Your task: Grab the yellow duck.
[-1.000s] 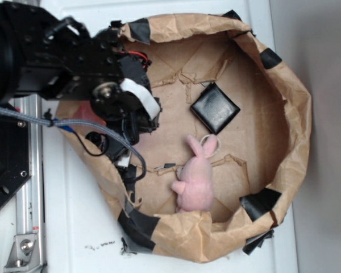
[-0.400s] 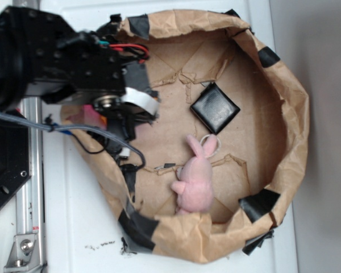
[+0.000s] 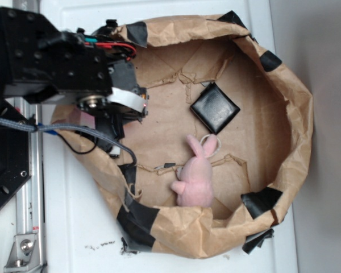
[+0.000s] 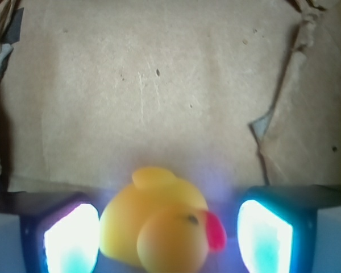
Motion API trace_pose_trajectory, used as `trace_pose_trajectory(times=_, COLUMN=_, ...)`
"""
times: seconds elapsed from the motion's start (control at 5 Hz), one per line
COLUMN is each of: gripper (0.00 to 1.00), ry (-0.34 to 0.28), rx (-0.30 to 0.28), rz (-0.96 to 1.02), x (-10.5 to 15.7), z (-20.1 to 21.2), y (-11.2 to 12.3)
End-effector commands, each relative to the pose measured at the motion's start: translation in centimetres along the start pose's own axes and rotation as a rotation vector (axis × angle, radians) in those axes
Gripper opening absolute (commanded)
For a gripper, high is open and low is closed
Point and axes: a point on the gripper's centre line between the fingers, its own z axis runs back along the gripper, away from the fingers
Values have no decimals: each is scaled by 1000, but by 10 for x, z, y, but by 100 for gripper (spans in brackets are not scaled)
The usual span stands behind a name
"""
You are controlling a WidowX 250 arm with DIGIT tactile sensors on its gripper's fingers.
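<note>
Duck (image 4: 159, 227) yellow w/ red beak; bunny (image 3: 194, 176) pink; pouch (image 3: 215, 107) black.

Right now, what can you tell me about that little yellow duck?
The yellow duck is a small, rounded, smooth toy, plastic or rubber by its look, with an orange-red beak and a dark eye dot. It is held above the brown paper between the gripper's two glowing fingers, with its left side against one of them. The exterior view hides it under the arm.
</note>
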Motion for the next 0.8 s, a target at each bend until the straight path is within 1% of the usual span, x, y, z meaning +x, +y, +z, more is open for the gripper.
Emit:
trace_pose_trajectory(times=0.0, gripper=0, ry=-32, rx=-37, rz=16, x=-5, z=10, y=-3)
trace_pose_trajectory(times=0.2, gripper=0, ry=-36, rx=-37, rz=8, x=-4, z=10, y=-4)
trace_pose_trajectory(times=0.4, gripper=0, ry=-42, rx=-50, rz=1, x=5, z=10, y=-4)
trace_pose_trajectory(times=0.6, gripper=0, ry=-80, rx=-65, rz=-15, x=23, z=16, y=-11)
